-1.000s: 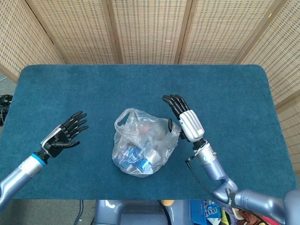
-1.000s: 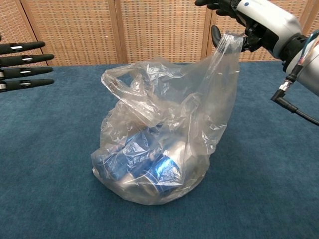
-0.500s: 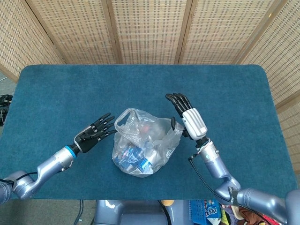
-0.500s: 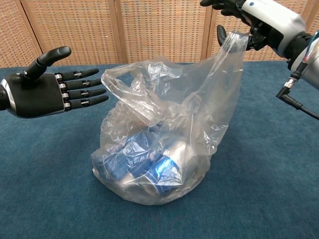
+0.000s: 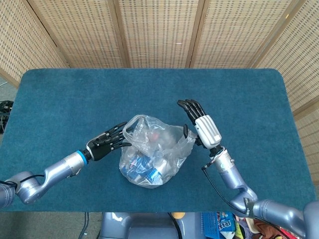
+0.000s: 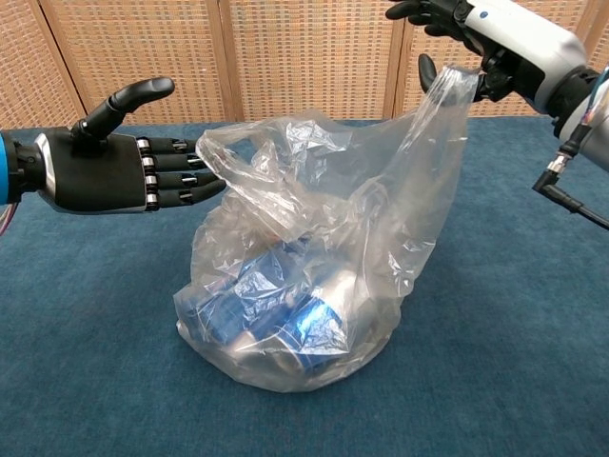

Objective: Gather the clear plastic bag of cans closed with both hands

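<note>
Two hands at a bag of cans on the blue table.

The left hand (image 6: 114,173) is flat with its fingers spread, and its fingertips (image 6: 205,181) reach the loop handle on the left side of the bag (image 6: 314,257). The right hand (image 6: 495,43) pinches the other handle and holds that corner up high, with its other fingers stretched out. The bag sits between the two hands on the table (image 5: 60,94). Blue cans (image 6: 271,309) lie at the bottom of the bag.

Bright, even, diffuse light; sharp focus throughout; soft glare on the plastic bag (image 6: 314,248); faint shadows.
</note>
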